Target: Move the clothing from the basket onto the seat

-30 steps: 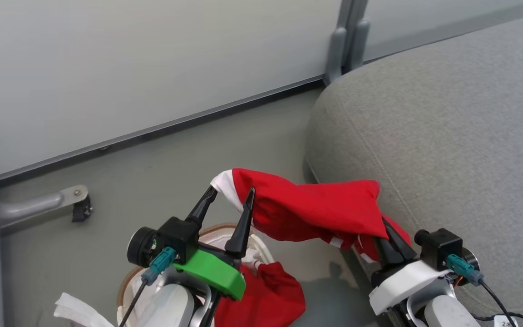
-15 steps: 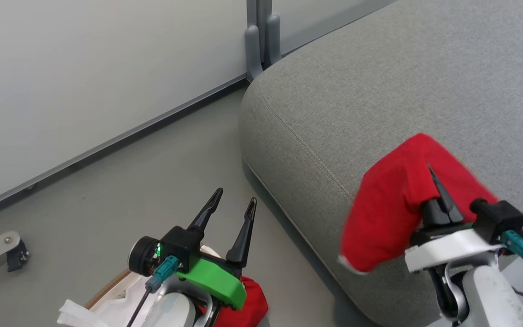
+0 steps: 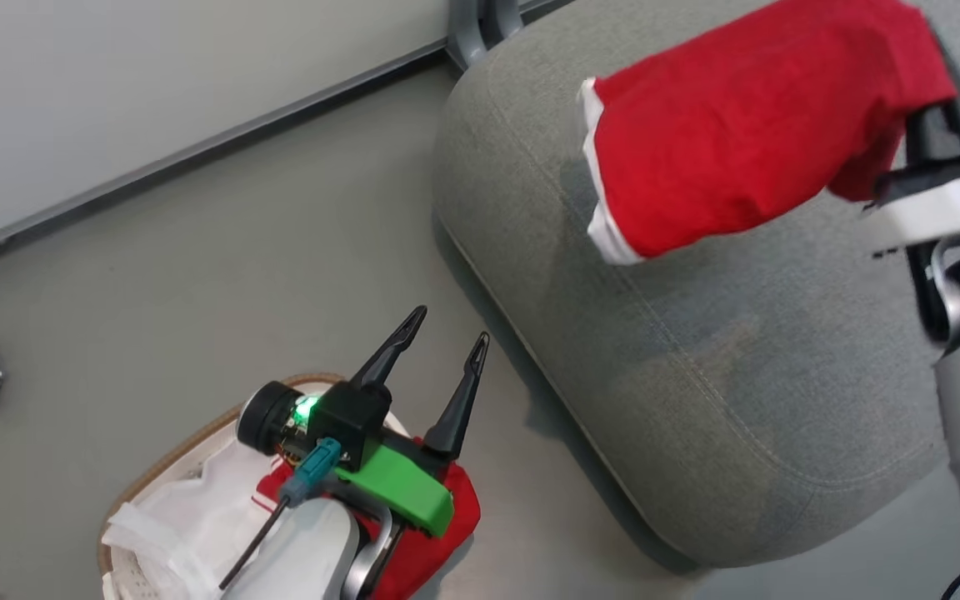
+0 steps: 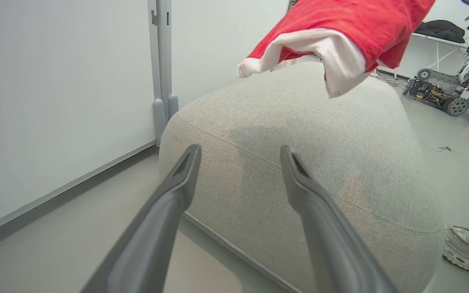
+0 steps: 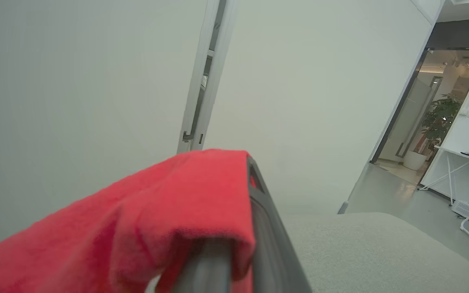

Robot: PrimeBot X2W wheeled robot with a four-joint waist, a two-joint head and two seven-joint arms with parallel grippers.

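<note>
Over the large grey fabric seat (image 3: 697,375), the right pincer (image 3: 934,125), clamped on a soft red white-cuffed garment (image 3: 738,125), has carried it from the oval white brown-rimmed basket (image 3: 197,433), seemingly ready to drop, while the left pincer (image 3: 449,327) has released, fingers apart.

The grey floor (image 3: 197,275) carries the basket (image 3: 197,492) near the seat (image 3: 697,375).

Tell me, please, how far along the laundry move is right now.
Done: nothing lies on the seat yet. In hand: the right gripper holds a red garment in the air above the seat, jaws shut on it. Left: release it there, then fetch the other red garment lying in the basket beneath the open, empty left gripper.
</note>
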